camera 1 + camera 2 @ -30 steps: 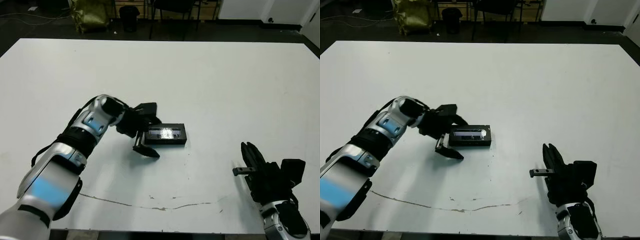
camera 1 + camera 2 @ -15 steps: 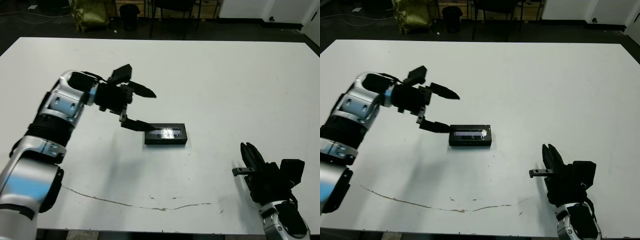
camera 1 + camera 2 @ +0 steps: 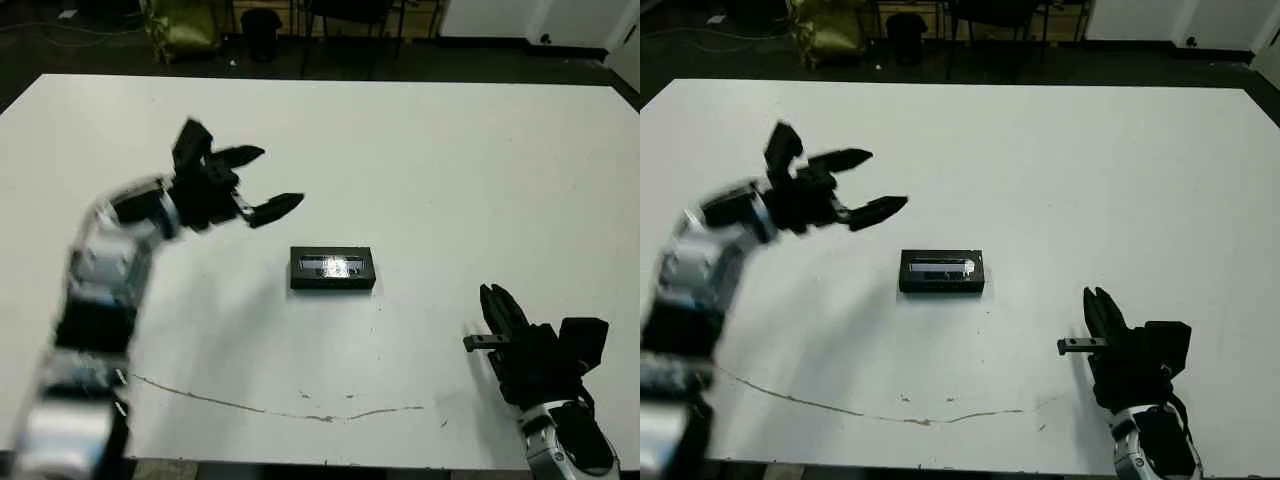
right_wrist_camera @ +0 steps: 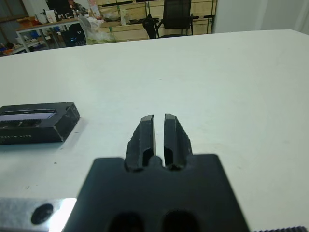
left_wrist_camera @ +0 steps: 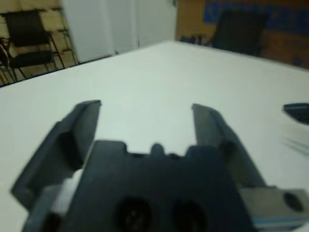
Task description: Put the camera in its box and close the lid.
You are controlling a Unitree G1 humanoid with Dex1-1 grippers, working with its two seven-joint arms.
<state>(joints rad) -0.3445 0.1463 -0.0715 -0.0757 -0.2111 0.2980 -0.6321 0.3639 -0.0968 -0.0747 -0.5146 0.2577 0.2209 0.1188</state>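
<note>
With the lid (image 3: 333, 266) seated on the box (image 3: 333, 281), the task looks done; left gripper (image 3: 262, 181) is spread, right gripper (image 4: 159, 131) pinched empty.

white table (image 3: 450, 160) fills most of the frame, top to bottom. closed box (image 3: 333, 269) w/ striped lid (image 3: 334, 265) on top sits just left of centre, flat on the surface. thin dark crack/scratch line (image 3: 270, 407) runs across lower left to lower centre.
</note>
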